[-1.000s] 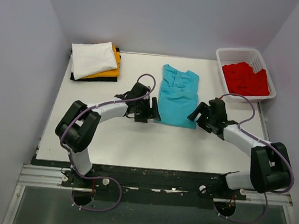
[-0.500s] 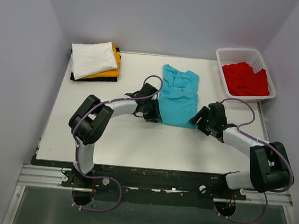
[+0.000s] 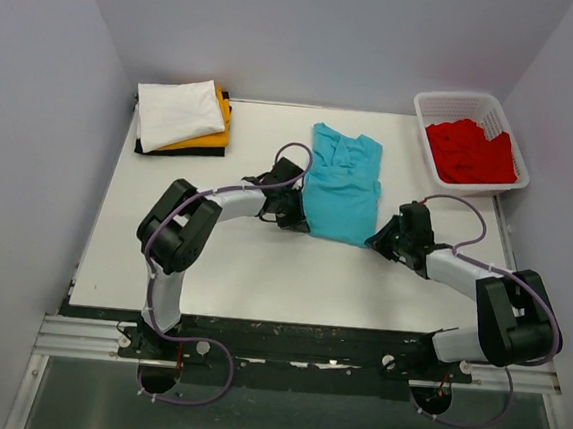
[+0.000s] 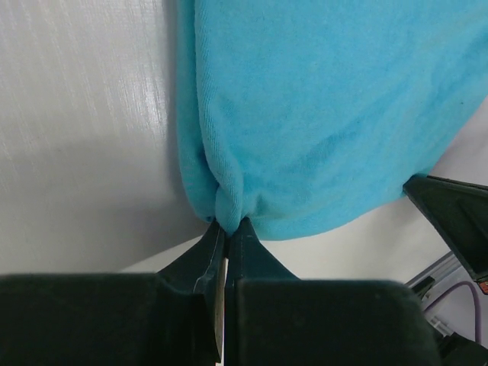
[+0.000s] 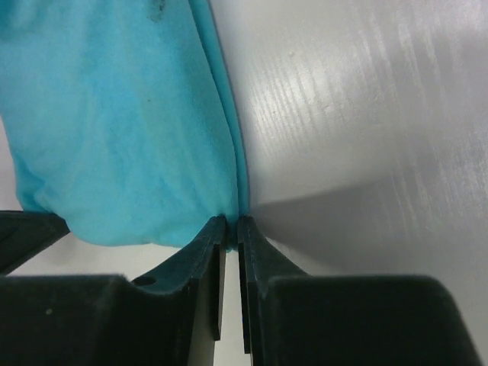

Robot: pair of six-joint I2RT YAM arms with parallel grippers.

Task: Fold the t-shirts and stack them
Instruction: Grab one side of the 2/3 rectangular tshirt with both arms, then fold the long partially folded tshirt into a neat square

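Plain turquoise is covering the spread cloth t-shirt [image 3: 341, 184], red the crumpled cloth t-shirt [image 3: 470, 152], white the lattice plastic basket [image 3: 462, 106].

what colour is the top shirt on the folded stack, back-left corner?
White. The top shirt shows best in the top external view.

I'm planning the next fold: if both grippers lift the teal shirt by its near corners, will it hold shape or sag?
Probably floppy: the teal shirt puckers where the left gripper pinches it, so its middle would likely sag. It looks thin and light; with the right gripper on the other corner, two pinches should carry it.
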